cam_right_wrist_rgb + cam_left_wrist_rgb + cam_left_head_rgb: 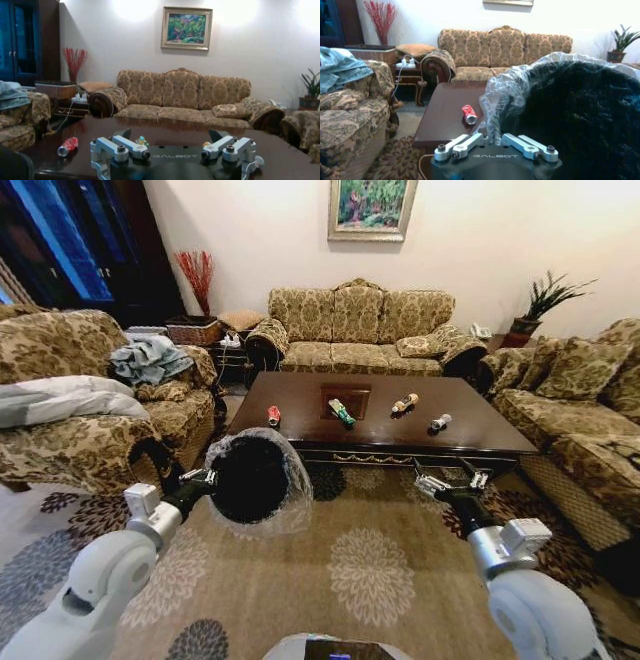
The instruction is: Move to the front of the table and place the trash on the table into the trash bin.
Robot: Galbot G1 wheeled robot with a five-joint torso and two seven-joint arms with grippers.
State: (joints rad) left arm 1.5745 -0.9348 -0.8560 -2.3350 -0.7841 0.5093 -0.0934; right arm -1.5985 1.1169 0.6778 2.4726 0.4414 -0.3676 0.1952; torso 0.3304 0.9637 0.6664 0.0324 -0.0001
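dark table (300, 395), four trash pieces (343, 413)

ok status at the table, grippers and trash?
Left gripper shut on trash bin, held at table front. Right gripper open, empty. Four trash items on top, red can nearest bin. Nothing blocking.

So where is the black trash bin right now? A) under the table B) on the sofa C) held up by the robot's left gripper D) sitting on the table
C: the left gripper clamps the trash bin by its rim, off the rug, before the table.
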